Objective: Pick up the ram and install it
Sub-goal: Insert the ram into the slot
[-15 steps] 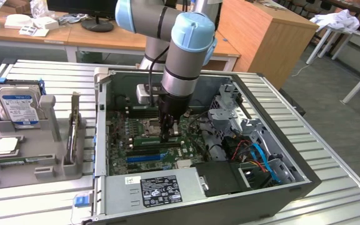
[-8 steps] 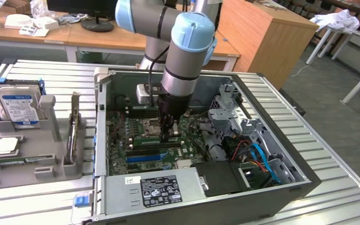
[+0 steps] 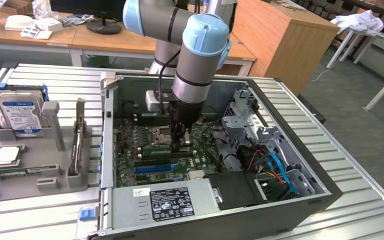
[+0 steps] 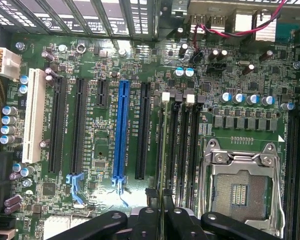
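Now gripper pinches ram edge-on at mobo slots (inside case).

Slatted silver metal table: carries an open grey steel computer case; grey plastic parts rack just beside it, on the exterior view's left.

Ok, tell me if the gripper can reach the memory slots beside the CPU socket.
Likely yes: the gripper, shut on the ram, hangs right over the memory slots; nothing lies between.
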Motion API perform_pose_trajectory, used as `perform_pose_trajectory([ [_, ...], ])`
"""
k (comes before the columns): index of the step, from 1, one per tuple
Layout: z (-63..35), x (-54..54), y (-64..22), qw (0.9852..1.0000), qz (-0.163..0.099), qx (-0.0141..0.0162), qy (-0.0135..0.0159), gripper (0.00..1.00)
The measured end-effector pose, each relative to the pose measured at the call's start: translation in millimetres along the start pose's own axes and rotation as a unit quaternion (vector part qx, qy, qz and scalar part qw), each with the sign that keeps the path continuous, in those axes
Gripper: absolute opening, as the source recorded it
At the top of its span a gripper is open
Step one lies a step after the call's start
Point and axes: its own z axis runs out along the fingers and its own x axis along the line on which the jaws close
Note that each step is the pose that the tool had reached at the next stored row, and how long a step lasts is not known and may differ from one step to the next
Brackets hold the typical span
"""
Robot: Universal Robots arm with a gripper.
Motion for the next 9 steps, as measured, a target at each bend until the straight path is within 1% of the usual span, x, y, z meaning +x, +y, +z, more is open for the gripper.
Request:
perform_pose_trajectory([
  [9, -0.2, 0.0, -0.8, 1.0000, 0.002, -0.0001, -0.0001, 0.13],
])
